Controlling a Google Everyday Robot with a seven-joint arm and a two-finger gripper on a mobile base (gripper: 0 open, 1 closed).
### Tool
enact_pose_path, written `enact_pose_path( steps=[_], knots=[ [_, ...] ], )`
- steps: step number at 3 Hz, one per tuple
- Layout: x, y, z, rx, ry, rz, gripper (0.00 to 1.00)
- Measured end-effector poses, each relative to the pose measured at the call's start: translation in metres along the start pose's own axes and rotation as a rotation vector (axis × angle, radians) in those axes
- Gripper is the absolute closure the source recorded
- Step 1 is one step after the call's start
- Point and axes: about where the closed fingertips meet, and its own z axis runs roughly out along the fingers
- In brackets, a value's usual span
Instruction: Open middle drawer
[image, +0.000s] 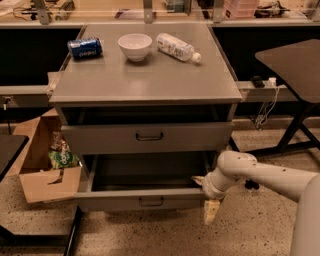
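Note:
The middle drawer (145, 200) is pulled well out of the grey cabinet. Its deep grey box interior shows, and a small dark bar handle (151, 201) sits at the centre of its front panel. My gripper (210, 211) hangs at the right end of that front panel, just beside its corner and pointing down toward the floor. It holds nothing that I can see. My white arm (265, 175) reaches in from the right.
The drawer above (149, 136) has its front close to the cabinet. A blue can (84, 48), a white bowl (135, 46) and a plastic bottle (177, 48) lie on the cabinet top. An open cardboard box (45, 170) stands on the floor at left. A dark table (295, 65) stands at right.

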Motion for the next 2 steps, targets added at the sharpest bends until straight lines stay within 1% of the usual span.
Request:
enact_pose_path(
  steps=[1,2],
  knots=[
    [-0.0003,0.0149,-0.0078,0.013,-0.005,-0.020,0.26],
    [0.0002,0.0227,-0.0037,0.000,-0.011,-0.025,0.50]
  ],
)
